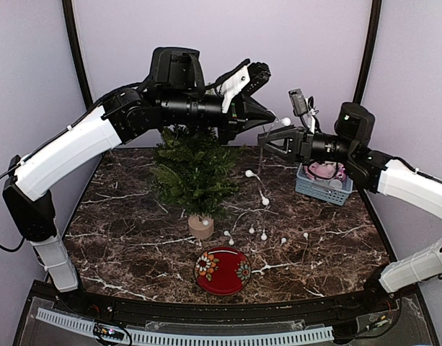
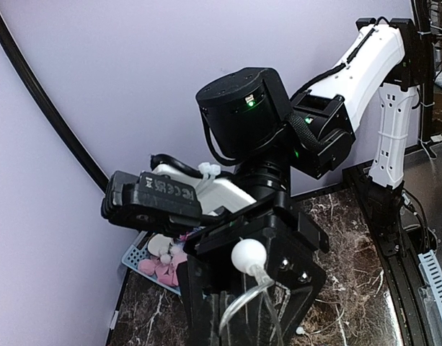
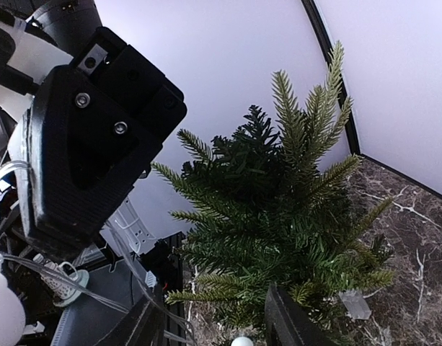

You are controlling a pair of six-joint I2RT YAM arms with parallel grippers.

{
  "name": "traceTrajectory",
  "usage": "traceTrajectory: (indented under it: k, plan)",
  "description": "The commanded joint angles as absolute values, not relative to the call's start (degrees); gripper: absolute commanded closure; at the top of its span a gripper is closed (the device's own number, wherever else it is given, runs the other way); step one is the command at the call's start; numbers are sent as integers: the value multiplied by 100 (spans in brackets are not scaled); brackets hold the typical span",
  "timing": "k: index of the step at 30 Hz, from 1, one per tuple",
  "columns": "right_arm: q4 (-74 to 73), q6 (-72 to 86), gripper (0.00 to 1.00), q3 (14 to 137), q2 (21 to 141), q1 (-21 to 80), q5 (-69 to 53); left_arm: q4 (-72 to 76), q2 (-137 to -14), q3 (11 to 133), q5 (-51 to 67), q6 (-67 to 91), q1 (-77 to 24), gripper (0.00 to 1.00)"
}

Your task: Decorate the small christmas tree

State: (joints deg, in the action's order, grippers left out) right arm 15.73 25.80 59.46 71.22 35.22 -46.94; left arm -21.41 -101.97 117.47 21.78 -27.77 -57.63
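Left fingers (image 1: 258,110) are pinched fully shut, and we read them as gripping the string (image 1: 264,200) of lights. One white bulb (image 1: 285,121) hangs in the air just past their tip, and the clear wire drops from there to the table (image 1: 127,216). On the other arm the right fingers (image 3: 285,321) stand apart, roughly half open, and we see nothing gripped between them.

We see the right gripper (image 1: 264,138) just below and beside the left gripper (image 1: 272,115), tips facing each other. They're close; we can't tell if they touch. In the right wrist view the left gripper fills the upper left, with wire and a bulb socket running under its tip. In the left wrist view that bulb sits close up against black gripper parts, with the right arm behind.

We have the tree (image 1: 194,169) upright on its stump (image 1: 200,227), left of table centre and towards the back. The left arm crosses right above its top, and both grippers sit up and to the right of the top branches.

We see the rest of the string lying loose on the marble right of the stump, its bulbs scattered between the tree and the basket (image 1: 323,189). The basket is at right rear under the right arm, with pink items inside. A red plate (image 1: 223,270) with a flower pattern lies flat in front of the stump, towards the near edge.
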Motion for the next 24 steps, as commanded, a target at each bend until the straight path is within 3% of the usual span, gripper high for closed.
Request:
traceTrajectory:
  k: [1, 2, 6, 7, 9, 11, 12, 15, 19, 24]
  plan:
    - [1955, 2626, 54, 6214, 7248, 3658, -4786, -2110, -9985, 11707, 2336, -2704, -5739, 100]
    - [2009, 2661, 57, 6224, 7268, 3671, -4771, -2109, -9991, 11707, 2351, -2698, -5739, 100]
    - [2031, 2588, 96, 6102, 7038, 3669, -3995, -2126, -9980, 11690, 2244, -2704, -5739, 100]
    - [1767, 2431, 100, 6097, 6889, 3655, -3506, -2118, -9969, 11677, 2185, -2706, -5739, 100]
    - [1112, 2123, 100, 6170, 6544, 3627, -2477, -2029, -9880, 11564, 1854, -2705, -5740, 95]
    - [439, 1866, 100, 6309, 6228, 3621, -1671, -1837, -9671, 11321, 1680, -2676, -5739, 73]
    - [244, 1777, 100, 6370, 6096, 3625, -1416, -1672, -9613, 11118, 1631, -2625, -5744, 51]
    - [-248, 1639, 100, 6566, 5836, 3621, -1051, -1387, -9413, 10801, 1392, -2447, -5741, 21]
    - [-544, 1632, 100, 6750, 5757, 3621, -838, -996, -9303, 10458, 1302, -1975, -5739, 13]
    - [-752, 1746, 100, 7041, 5772, 3621, -707, -640, -9444, 10421, 1621, -1214, -5750, 15]
